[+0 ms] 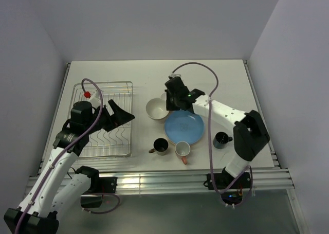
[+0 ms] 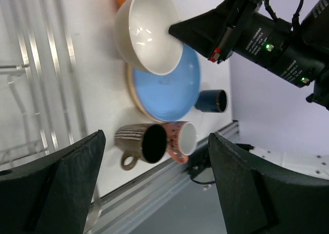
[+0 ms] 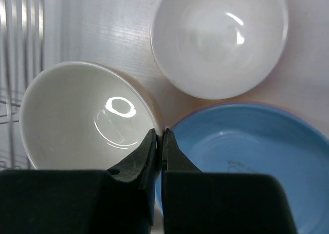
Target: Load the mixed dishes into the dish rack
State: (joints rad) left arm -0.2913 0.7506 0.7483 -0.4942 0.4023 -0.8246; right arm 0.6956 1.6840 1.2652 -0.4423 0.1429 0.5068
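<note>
right gripper is pinched shut on the rim of the cream bowl, one finger inside the bowl and the other outside. the outer finger sits in the narrow gap between the bowl and the blue plate. just beyond stands a second bowl, its rim close to both; the left wrist view shows it orange on the outside. a tan edge shows under the blue plate. in front of the plate a dark brown mug and a pinkish-orange mug stand mouth up, just beside each other, and a dark blue mug stands off to the right near the right arm.

left gripper hangs over the right side of the dish rack, fingers spread wide with nothing between them, pointing toward the dishes.

the cream bowl is glossy and plain inside. it is held up off the white table between the rack and the plate, apart from the rack's right wall.
</note>
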